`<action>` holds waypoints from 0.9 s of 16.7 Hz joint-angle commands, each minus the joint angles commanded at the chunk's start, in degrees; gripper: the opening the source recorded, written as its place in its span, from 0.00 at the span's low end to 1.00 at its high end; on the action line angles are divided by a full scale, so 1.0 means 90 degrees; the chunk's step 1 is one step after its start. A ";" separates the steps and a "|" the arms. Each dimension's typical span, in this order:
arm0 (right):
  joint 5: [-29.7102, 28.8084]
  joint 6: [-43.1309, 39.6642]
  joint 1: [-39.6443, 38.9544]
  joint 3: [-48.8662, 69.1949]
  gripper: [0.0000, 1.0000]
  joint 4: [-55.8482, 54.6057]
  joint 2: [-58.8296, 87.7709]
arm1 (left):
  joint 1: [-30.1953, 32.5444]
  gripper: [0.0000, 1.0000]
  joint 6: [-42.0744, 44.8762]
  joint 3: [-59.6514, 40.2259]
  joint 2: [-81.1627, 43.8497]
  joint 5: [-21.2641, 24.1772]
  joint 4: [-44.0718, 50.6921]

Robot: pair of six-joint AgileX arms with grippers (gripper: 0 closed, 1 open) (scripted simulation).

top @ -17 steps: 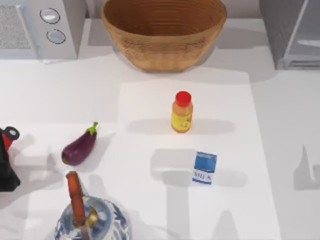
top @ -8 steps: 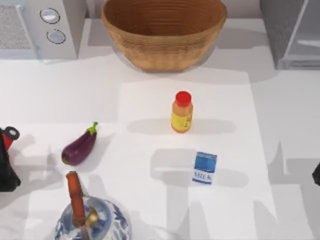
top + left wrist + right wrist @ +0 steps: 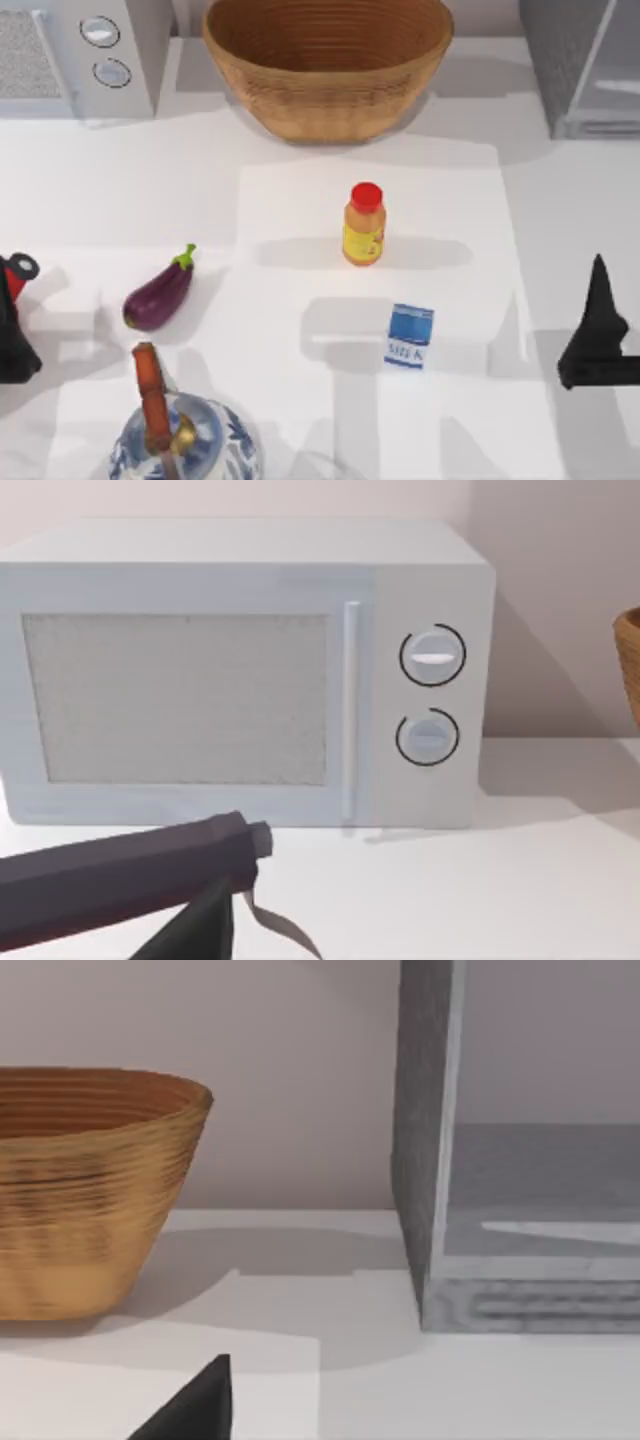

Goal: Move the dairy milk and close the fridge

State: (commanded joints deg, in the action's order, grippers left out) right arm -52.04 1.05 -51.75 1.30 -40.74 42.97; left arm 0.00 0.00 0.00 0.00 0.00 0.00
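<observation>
Dairy milk (image 3: 409,337) stands untouched, well apart from the right gripper (image 3: 597,340), whose opening I cannot tell.

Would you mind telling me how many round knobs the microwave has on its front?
2. The upper knob and the lower knob sit one above the other on the microwave, right of its door handle, at the table's far left corner.

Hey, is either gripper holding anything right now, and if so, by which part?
Nothing is held. The dairy milk stands alone on the table; the right gripper is apart from it, the left gripper at the left edge.
</observation>
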 joint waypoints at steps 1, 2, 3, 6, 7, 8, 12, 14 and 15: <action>-0.0095 -0.0001 -0.0099 0.0006 1.00 -0.0088 0.0086 | 0.0000 1.00 0.0000 0.0000 0.0000 0.0000 0.0000; -0.0127 -0.0001 -0.0131 0.0008 1.00 -0.0118 0.0115 | 0.0000 1.00 0.0000 0.0000 0.0000 0.0000 0.0000; -0.0127 -0.0001 -0.0131 0.0008 1.00 -0.0118 0.0115 | 0.0000 1.00 0.0000 0.0000 0.0000 0.0000 0.0000; -0.0112 -0.0001 -0.0110 -0.0017 1.00 -0.0100 0.0097 | 0.0000 1.00 0.0000 0.0000 0.0000 0.0000 0.0000; -0.0115 0.0002 -0.0111 -0.0013 1.00 -0.0104 0.0101 | 0.0000 1.00 0.0000 0.0000 0.0000 0.0000 0.0000; -0.0154 0.0037 -0.0128 0.0042 1.00 -0.0163 0.0168 | 0.0000 1.00 0.0000 0.0000 0.0000 0.0000 0.0000; -0.0622 0.0166 -0.0400 0.0503 1.00 -0.0724 0.1100 | 0.0000 1.00 0.0000 0.0000 0.0000 0.0000 0.0000; -0.0971 0.0221 -0.0634 0.0806 1.00 -0.1096 0.1951 | 0.0000 1.00 0.0000 0.0000 0.0000 0.0000 0.0000; -0.1173 0.0274 -0.0760 0.0995 1.00 -0.1322 0.2468 | 0.0000 1.00 0.0000 0.0000 0.0000 0.0000 0.0000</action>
State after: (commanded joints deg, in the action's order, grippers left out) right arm -62.59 3.51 -58.58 10.26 -52.64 65.19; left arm 0.00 0.00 0.00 0.00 0.00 0.00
